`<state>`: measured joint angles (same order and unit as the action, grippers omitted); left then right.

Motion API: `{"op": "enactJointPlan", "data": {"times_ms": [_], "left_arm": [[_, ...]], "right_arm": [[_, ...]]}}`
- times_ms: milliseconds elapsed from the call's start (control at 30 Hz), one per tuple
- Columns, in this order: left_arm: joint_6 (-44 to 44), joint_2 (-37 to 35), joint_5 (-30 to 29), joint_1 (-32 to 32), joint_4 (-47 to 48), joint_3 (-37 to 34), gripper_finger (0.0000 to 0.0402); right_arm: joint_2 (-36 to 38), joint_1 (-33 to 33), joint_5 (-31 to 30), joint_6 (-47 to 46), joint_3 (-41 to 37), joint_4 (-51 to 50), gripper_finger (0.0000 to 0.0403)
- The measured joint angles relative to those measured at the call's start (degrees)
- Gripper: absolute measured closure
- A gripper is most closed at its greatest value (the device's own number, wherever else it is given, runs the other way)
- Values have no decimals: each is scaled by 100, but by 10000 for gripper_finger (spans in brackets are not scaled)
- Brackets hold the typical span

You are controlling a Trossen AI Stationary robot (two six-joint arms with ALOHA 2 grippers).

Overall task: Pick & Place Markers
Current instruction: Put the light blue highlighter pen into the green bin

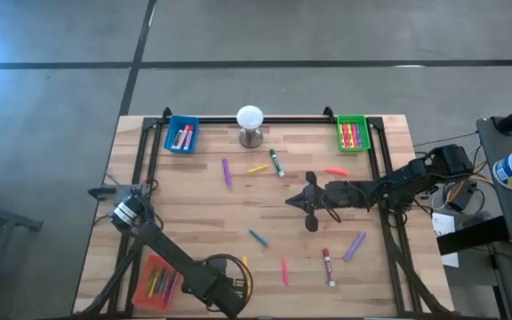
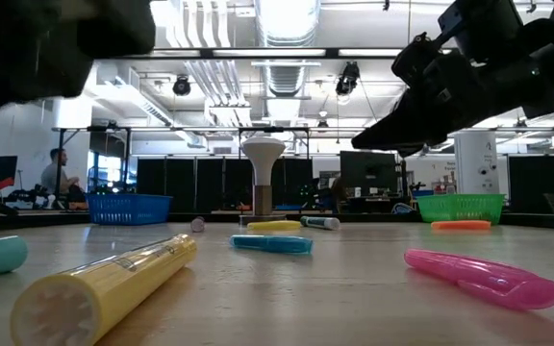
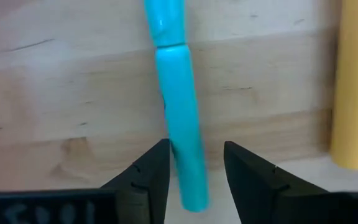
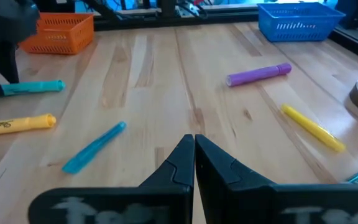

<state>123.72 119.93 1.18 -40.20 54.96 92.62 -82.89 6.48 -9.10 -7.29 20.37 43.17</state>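
Left gripper [image 3: 194, 180]: low over the worktop [image 1: 194, 222] at the bottom centre of the high view, next to the orange tray [image 1: 156, 283]. Its fingers [image 3: 151, 174] stand narrowly apart, one on each side of a teal marker [image 3: 179, 106].
Teal marker and the fingers: in the left wrist view the marker lies flat on the wood, its lower end reaching down into the gap between the two tips. I cannot tell whether the tips touch it.
Yellow marker [image 3: 353, 81]: lies on the wood at the right edge of the left wrist view, apart from the fingers; in the low view it shows large at lower left [image 2: 104, 284].
Right gripper [image 1: 302, 203]: right of centre in the high view, above the worktop, its fingers pressed together with nothing between them, as the right wrist view shows [image 4: 194, 155].
Other markers, high view: purple marker [image 1: 227, 172] and small yellow marker [image 1: 258, 168] at upper centre, green marker [image 1: 276, 163] beside them, orange marker [image 1: 335, 172] right of those, blue marker [image 1: 258, 238] at centre, pink marker [image 1: 284, 271] and red marker [image 1: 328, 267] at lower right, lilac marker [image 1: 355, 246] further right.
Trays: blue tray [image 1: 182, 135] at upper left and green tray [image 1: 352, 134] at upper right, each holding markers; the orange tray at lower left also holds several.
White ball on stand [image 1: 251, 124]: upper centre, between the blue and green trays.
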Motion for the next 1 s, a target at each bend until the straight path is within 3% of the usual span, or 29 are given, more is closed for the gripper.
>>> {"op": "enactJointPlan", "data": {"times_ms": [233,500,733,1000], "left_arm": [[76,117,257,-29,-5,-4,275],[-72,75,238,-42,91,-4,349],[-964,-539,-1320,85,617,-4,353],[-3513,-1401,-3427,594,386,-268,352]], "right_arm": [[0,0,0,-1,-134,274,394],[0,0,0,0,-169,271,394],[-9,0,1,5,-325,263,394],[-9,0,5,9,-357,243,394]]}}
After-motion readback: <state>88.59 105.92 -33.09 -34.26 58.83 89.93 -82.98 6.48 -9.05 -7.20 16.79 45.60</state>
